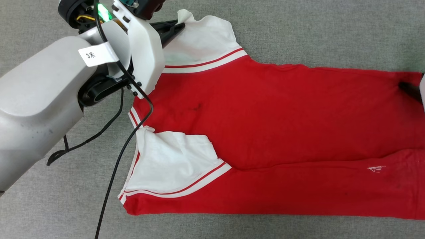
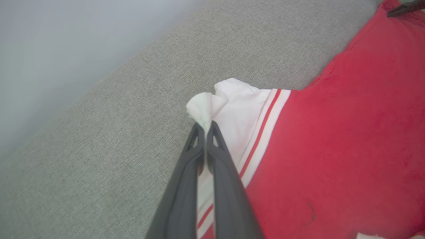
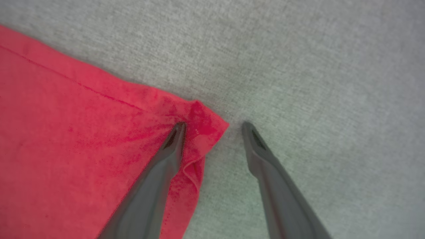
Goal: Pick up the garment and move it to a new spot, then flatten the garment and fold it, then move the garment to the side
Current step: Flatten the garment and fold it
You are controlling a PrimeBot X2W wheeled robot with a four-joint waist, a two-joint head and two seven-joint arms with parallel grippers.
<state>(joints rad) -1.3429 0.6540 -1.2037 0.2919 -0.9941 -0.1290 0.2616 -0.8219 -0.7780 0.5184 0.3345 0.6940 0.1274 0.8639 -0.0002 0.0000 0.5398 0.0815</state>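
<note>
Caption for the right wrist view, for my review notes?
Right gripper, jaws open, straddling a corner of the red shirt on the grey surface.

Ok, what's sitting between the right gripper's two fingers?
In the right wrist view, a corner of the shirt fills about half the gap of the open right gripper, touching one finger; the rest is bare grey surface.
</note>
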